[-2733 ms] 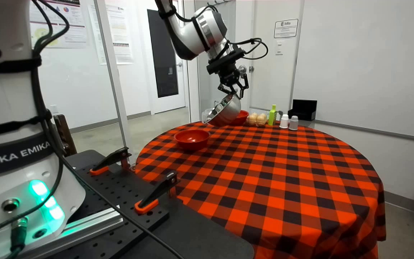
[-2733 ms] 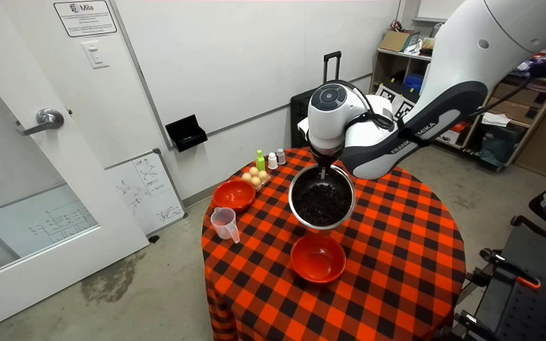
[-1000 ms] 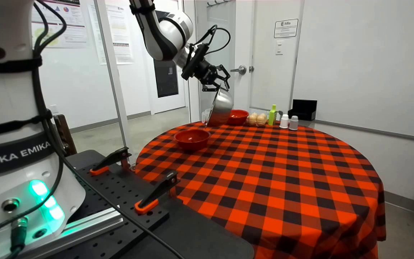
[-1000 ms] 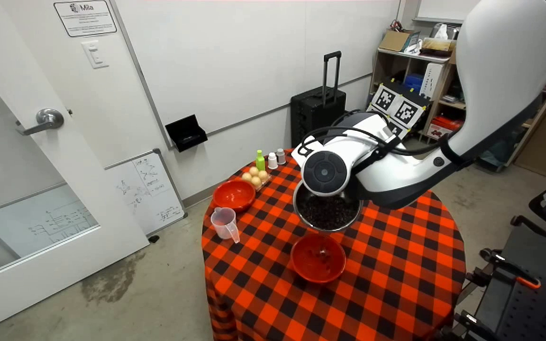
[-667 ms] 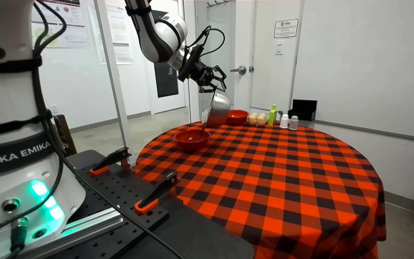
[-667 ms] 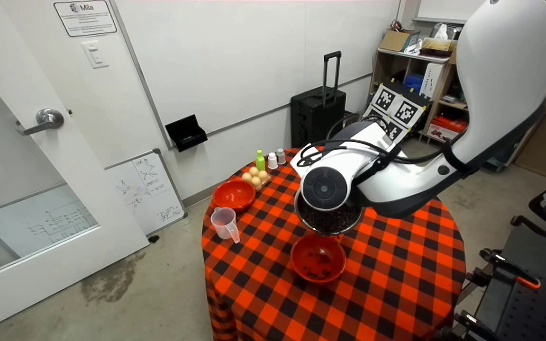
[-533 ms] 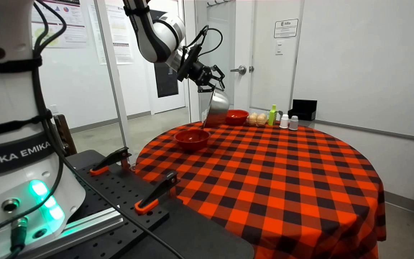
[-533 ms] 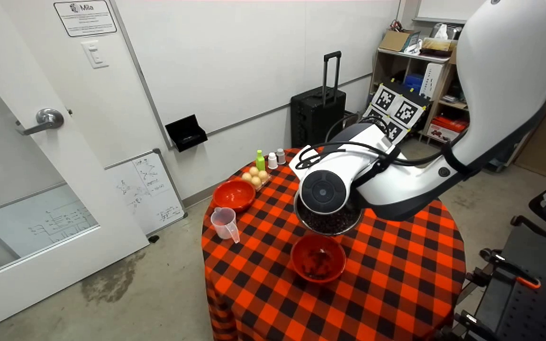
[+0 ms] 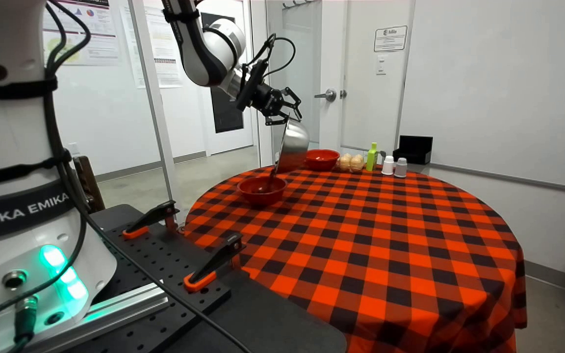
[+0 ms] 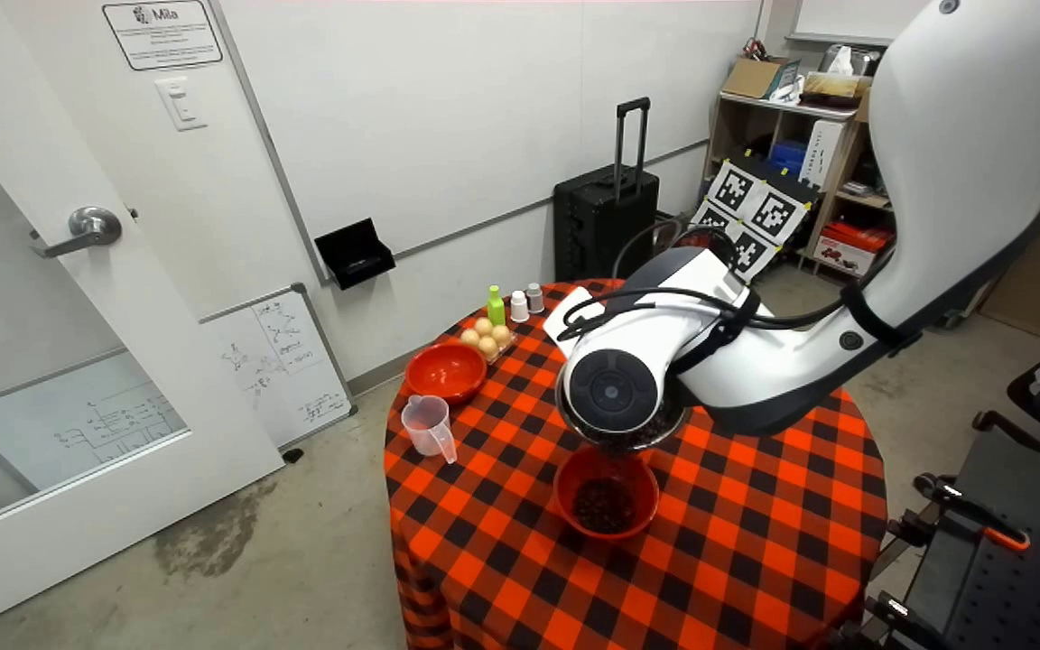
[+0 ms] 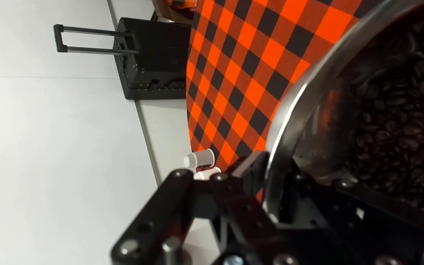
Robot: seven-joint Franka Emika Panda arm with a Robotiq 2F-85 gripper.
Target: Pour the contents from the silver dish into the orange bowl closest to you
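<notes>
Silver dish [image 9: 295, 145]: one. Red-orange bowls [image 9: 262, 198]: two. Coffee beans [image 11: 399, 129]: many, past individual count. Translucent jug [image 10: 428, 426]: one. Green bottle [image 10: 496, 309]: one. Small pale containers [image 10: 519, 308]: two. Eggs [image 10: 487, 346]: at least four — the cluster shows small in both exterior views, so a firm total cannot be certified. Orange-padded clamps [image 9: 216, 263]: two. Checked tablecloth [image 9: 361, 235]: one. Black pull-handle case [image 10: 606, 221]: one. Black wall tray [image 10: 355, 256]: one. Robot arm [image 10: 953, 162] — one.

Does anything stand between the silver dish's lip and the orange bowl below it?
Nothing visible does: with the pincer holding the silver dish tilted by its rim, dark beans drop from it into the orange bowl. The other red bowl stands apart, near the eggs.
</notes>
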